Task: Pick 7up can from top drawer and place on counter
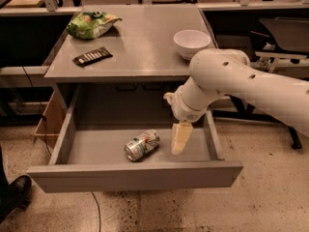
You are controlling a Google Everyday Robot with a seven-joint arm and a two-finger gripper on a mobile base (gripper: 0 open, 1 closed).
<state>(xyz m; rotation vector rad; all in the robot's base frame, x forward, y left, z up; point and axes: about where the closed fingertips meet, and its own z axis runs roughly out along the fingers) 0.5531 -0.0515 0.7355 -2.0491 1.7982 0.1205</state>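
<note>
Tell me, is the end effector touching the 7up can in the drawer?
Apart. In the camera view, the end effector hangs inside the top drawer, with bare floor showing between it and the 7up can.

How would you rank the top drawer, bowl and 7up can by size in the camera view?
top drawer
then bowl and 7up can, too alike to rank
The gripper hangs in the drawer beside the can.

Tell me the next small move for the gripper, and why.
Probably slide the gripper sideways until it is centred above the 7up can. The can lies on its side on the floor of the open top drawer. The gripper hangs inside the drawer, pointing down just beside the can and apart from it, so a descent from here would likely miss.
</note>
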